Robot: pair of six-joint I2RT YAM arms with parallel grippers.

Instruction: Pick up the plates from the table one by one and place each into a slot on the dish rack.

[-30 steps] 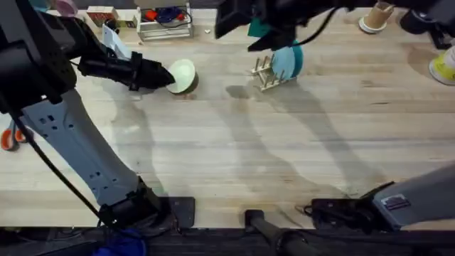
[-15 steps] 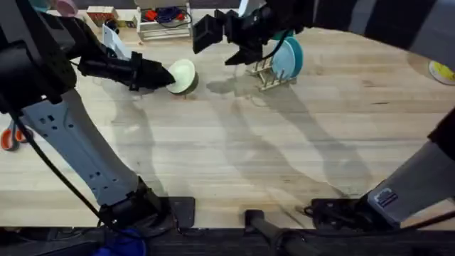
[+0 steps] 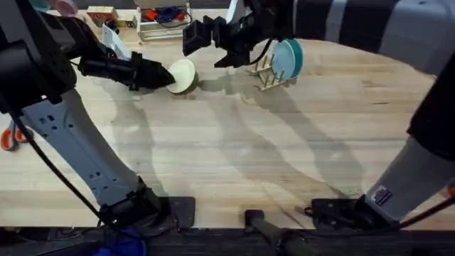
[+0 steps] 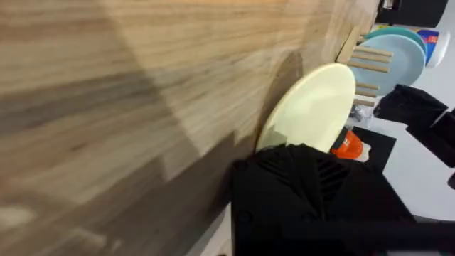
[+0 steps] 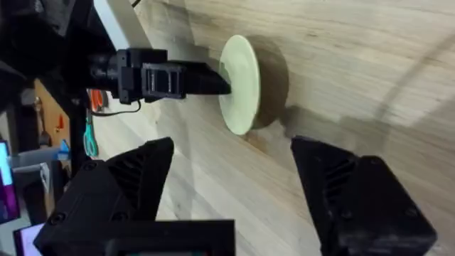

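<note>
3 plates: 1 cream-yellow plate (image 3: 183,75), 1 light-blue plate, 1 teal plate; 1 dish rack (image 3: 266,73); 2 grippers: left gripper (image 3: 165,75), right gripper (image 3: 206,44); 1 table (image 3: 270,149); 1 white frame stand (image 3: 164,25)

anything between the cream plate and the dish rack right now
Yes: the right gripper, fingers spread, hangs between the cream plate, held by the left gripper, and the dish rack, which holds the light-blue and teal plates.

White frame stand (image 3: 165,21) on tabletop near far edge
</note>
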